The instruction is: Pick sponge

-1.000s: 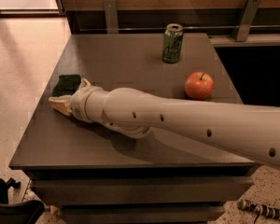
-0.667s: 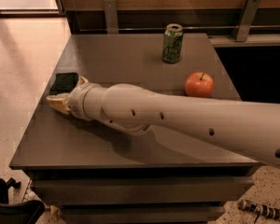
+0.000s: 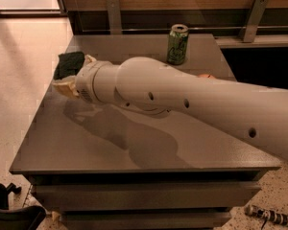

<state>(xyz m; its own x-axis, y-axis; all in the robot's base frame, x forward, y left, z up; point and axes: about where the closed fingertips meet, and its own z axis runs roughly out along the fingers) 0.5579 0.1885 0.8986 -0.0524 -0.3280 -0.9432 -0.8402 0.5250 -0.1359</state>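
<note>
Hand first: we find it over the far left part of the table, clenched on the sponge, whose dark green top shows between the two pale yellow fingers.

The table is a wide grey slab. It carries a broad shadow under the arm, and that shadow lies apart from the arm rather than tight against it. The arm crosses the view from the lower right to the hand, and it now looms larger than a second ago, so we judge that it has risen toward the camera.

The green can stands upright at the far edge, just where it stood before. The apple is now almost hidden behind the arm, with only a thin red sliver showing.

The sponge is what has changed most. A second ago it lay flat on the table at the tip of the hand. Now it sits higher in the view while the can has not shifted, so we take it that the sponge has left the surface with the hand. For the task, this means the grasp looks made and the lift is under way. What remains is to carry the sponge clear without letting it slip from the soft pinch.
</note>
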